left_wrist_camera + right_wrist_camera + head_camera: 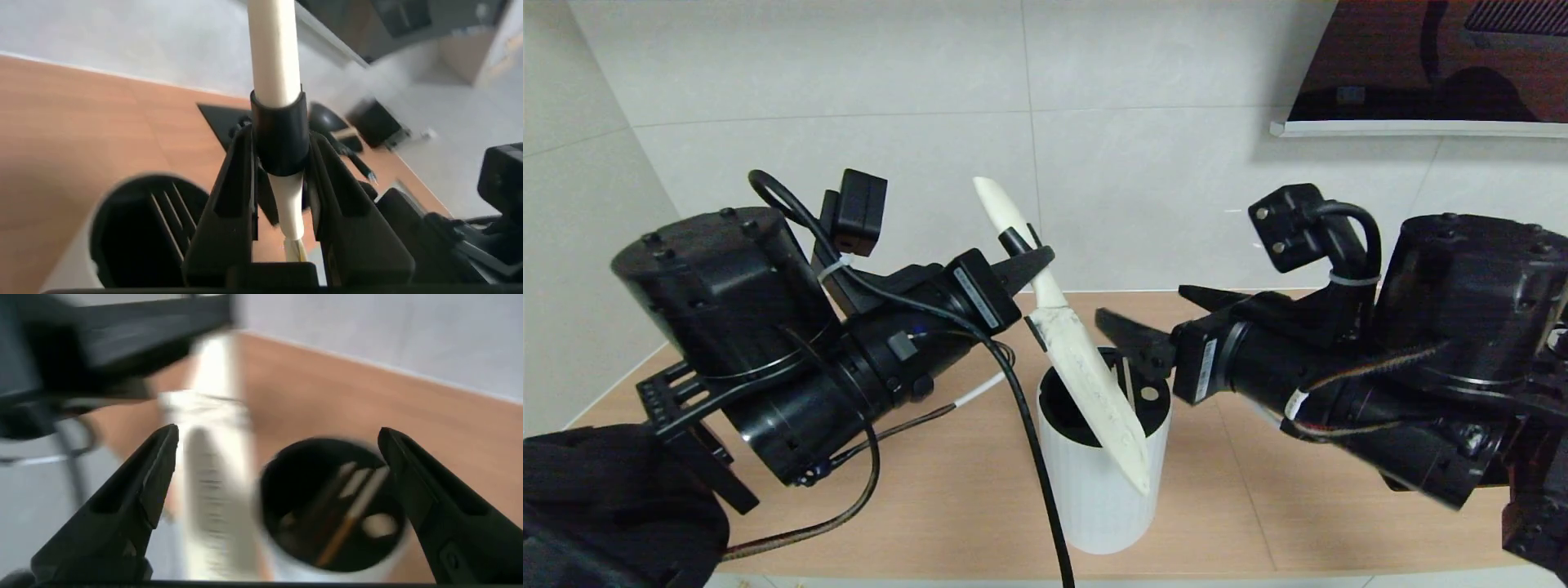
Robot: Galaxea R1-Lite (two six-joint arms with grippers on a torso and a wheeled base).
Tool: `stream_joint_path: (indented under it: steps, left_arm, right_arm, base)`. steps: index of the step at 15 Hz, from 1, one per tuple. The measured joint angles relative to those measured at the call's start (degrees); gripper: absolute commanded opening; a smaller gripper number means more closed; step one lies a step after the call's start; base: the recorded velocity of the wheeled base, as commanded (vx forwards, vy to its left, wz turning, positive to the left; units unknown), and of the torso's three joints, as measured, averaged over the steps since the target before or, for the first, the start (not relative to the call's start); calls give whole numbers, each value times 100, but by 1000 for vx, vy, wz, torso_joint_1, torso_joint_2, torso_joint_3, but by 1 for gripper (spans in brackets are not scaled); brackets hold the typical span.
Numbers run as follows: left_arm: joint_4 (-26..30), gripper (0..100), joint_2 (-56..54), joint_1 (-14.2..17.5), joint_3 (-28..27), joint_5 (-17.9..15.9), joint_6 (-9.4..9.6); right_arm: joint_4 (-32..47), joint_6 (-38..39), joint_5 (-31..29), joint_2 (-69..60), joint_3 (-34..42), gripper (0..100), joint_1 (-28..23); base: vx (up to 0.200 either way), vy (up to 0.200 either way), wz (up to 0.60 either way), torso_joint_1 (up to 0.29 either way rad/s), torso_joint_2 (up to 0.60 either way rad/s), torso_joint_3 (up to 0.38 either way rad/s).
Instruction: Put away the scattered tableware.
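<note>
My left gripper is shut on the handle of a white knife, whose blade slants down. The blade tip hangs in front of a white cylindrical holder with a black inside, standing on the wooden table. Seen from the left wrist, the fingers clamp the knife handle above the holder. My right gripper stands open just above the holder's far-right rim. In the right wrist view that gripper frames the knife blade beside the holder, which has slots and a round hole in it.
The wooden table runs back to a white tiled wall. A dark panel hangs at the upper right. The table's front edge lies just below the holder.
</note>
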Motion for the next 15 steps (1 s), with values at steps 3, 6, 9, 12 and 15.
stream_joint_path:
  steps: [3, 6, 9, 12, 15]
  left_arm:
    - [1079, 0, -140, 0, -741, 1168, 196]
    - [1654, 0, -223, -160, -1259, 2044, 747]
    - [1643, 0, -141, -436, -1364, 3363, 1625]
    - [1131, 0, -2, -889, -1380, 4023, 2495]
    - [1, 0, 116, -1180, -1054, 4048, 3533]
  right_arm:
    - [38, -11, 13, -144, -96, 100, -400]
    - [57, -11, 11, -196, -135, 100, -536]
    - [60, -20, 11, -205, -135, 100, -600]
    - [57, -20, 11, -201, -146, 100, -706]
    - [60, -17, 13, -188, -149, 100, -752]
  base:
    - [0, 0, 0, 0, 0, 0]
    - [0, 0, 0, 0, 0, 0]
    - [0, 0, 0, 0, 0, 0]
    - [0, 0, 0, 0, 0, 0]
    - [0, 0, 0, 0, 0, 0]
